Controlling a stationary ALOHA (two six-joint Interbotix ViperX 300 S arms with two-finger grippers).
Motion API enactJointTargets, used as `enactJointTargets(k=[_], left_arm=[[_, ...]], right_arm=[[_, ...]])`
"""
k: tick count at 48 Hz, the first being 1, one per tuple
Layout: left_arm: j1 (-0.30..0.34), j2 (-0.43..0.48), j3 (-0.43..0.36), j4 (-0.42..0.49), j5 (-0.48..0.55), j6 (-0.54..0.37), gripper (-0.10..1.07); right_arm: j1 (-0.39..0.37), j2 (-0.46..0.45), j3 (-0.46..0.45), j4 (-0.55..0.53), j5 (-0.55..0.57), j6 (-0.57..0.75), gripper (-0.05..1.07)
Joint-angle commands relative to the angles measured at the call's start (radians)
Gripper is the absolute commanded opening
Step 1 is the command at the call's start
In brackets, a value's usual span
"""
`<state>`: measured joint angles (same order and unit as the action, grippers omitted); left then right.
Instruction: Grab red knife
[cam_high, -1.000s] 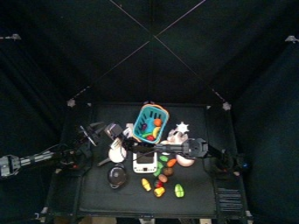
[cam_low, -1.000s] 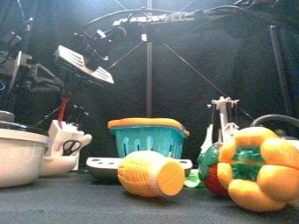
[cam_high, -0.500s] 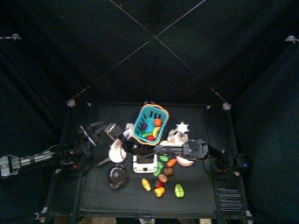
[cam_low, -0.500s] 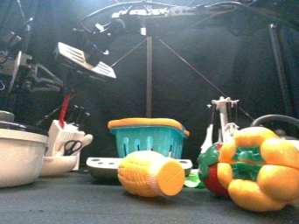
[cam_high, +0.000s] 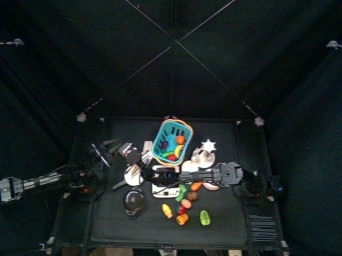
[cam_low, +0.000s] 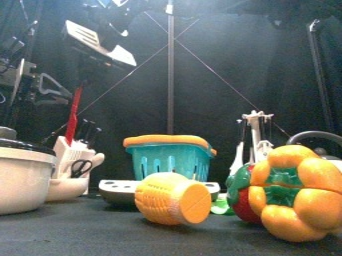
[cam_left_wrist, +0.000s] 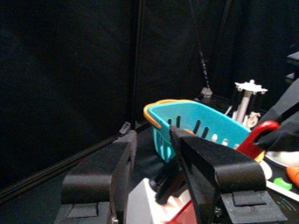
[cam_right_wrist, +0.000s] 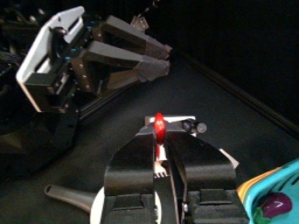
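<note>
Dim black pen, overhead light, foreground blurred

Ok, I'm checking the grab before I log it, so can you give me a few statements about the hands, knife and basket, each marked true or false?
1. The right hand is closed on the red knife. True.
2. The left hand holds a piece of toy fruit. False: its jaws stand open with nothing between them.
3. The teal basket stands upright on the table. True.
4. The red knife lies flat on the table. False: it stands up out of the right hand's jaws.
</note>
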<state>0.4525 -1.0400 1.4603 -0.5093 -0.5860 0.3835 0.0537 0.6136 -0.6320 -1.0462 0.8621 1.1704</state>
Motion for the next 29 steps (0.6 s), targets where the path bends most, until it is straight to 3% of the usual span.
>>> enactJointTargets(k=[1, 29], left_arm=[[-0.002, 0.003, -0.014, 0.003, -0.003, 0.002, 0.77], [-0.002, 0.003, -0.014, 0.003, -0.003, 0.003, 0.77]], right_arm=[[0.008, -0.078, -0.029, -0.02, 0.014, 0.0, 0.32], [0.075, -0.179, 0.02, -0.075, 0.089, 0.0, 0.31]])
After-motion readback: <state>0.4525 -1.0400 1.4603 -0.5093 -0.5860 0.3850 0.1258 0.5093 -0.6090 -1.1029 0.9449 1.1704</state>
